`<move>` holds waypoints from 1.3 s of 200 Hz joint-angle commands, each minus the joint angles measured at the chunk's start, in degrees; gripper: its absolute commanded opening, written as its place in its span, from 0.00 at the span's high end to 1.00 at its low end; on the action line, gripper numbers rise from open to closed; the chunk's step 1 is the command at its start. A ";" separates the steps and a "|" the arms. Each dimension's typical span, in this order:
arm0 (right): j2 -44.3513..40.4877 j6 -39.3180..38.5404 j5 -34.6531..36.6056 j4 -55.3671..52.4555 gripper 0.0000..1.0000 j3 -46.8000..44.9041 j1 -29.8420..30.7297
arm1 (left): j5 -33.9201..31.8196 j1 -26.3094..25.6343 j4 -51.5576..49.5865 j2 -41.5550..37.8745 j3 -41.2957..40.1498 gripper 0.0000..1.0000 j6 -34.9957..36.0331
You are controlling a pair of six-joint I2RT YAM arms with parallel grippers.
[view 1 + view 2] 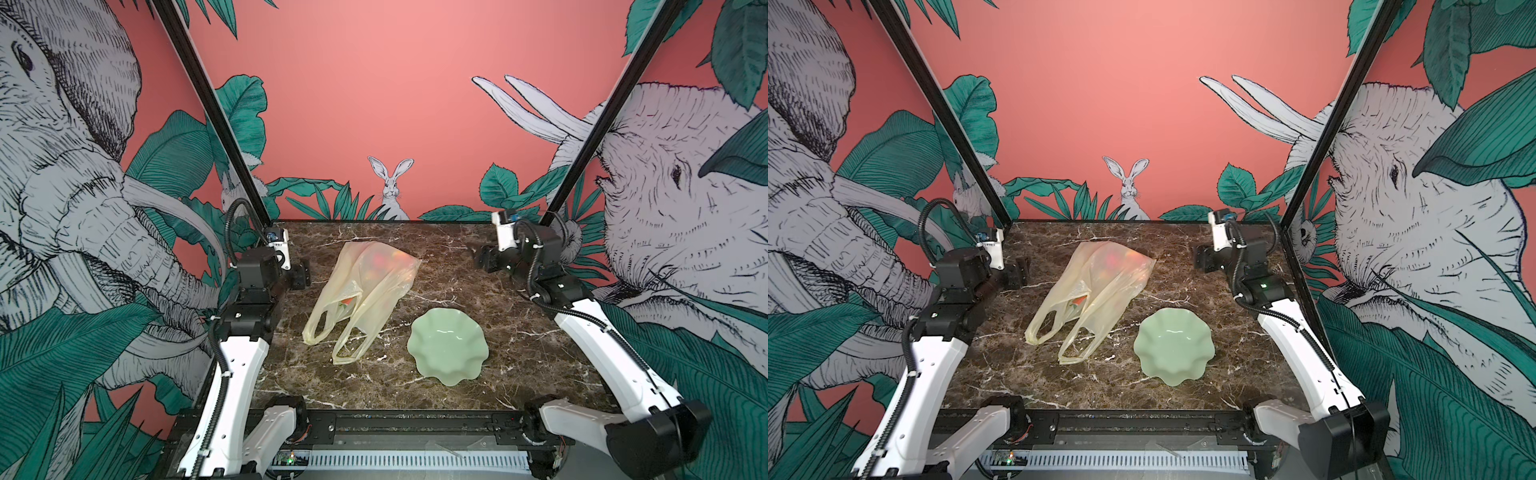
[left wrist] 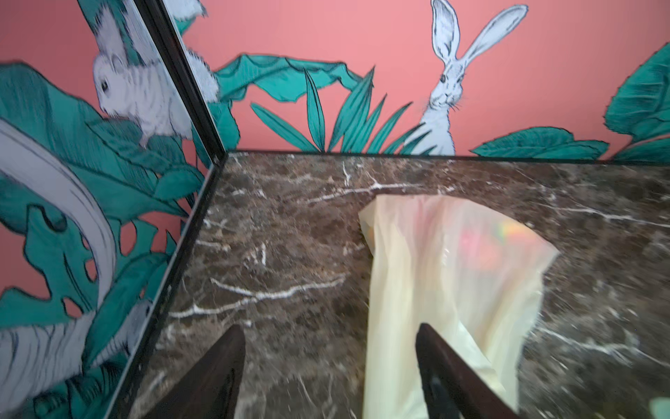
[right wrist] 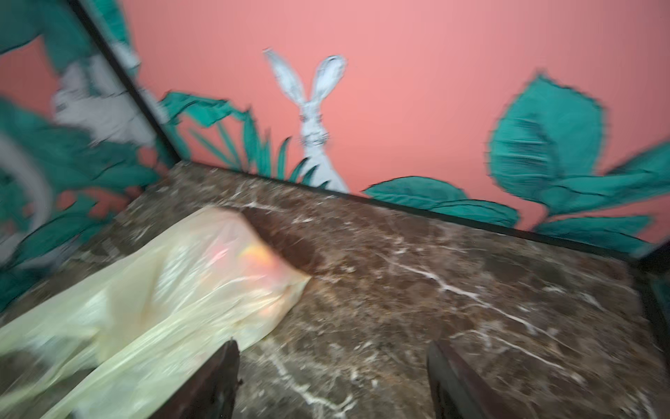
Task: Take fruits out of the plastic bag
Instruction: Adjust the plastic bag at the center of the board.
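The bag [image 1: 365, 291] lies flat on the table [image 1: 519, 332], left of centre. Its closed end points toward the back wall [image 1: 374, 104] and its two handle loops toward the front edge. The fruits [image 1: 376, 264] show as red and orange blurs through the plastic at the far end, all inside the bag.

The dish [image 1: 446, 347] sits right of the handles, near the bag but apart from it.

The left gripper [image 1: 300, 274] hangs low by the table's left edge, just beside the bag's far half and not touching it. Its jaws stand wide apart with nothing between them. The right gripper [image 1: 484, 257] hangs near the back right corner, well apart from the bag, with bare marble between; its jaws are likewise spread and empty.

Bare strips run along the front edge and behind the bag. Posts [image 1: 216, 120] rise at both back corners.
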 commanded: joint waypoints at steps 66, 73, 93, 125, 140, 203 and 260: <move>6.69 8.08 -9.72 -13.31 0.30 6.26 18.13 | 9.93 0.02 -30.81 -2.27 -2.70 0.28 -16.99; 7.35 8.87 -9.59 -12.97 0.31 6.09 19.12 | 10.09 -0.03 -30.41 -2.11 -3.93 0.29 -17.68; 8.88 10.38 -9.70 -12.09 0.33 5.82 21.59 | 10.66 0.00 -29.67 -1.06 -6.92 0.32 -19.11; 11.43 10.57 -8.74 -11.53 0.32 6.13 25.24 | 9.73 0.00 -28.66 0.00 -10.50 0.36 -20.34; 12.54 10.39 -8.45 -11.14 0.33 6.22 26.43 | 8.33 0.06 -28.16 0.43 -11.71 0.40 -20.23; 16.84 13.11 -8.72 -10.84 0.38 9.67 29.78 | 11.93 -0.05 -26.26 2.16 -10.22 0.95 -17.35; 19.82 21.03 -5.24 -10.18 0.40 12.36 30.49 | 19.60 -3.73 -21.97 5.95 0.97 1.00 -17.27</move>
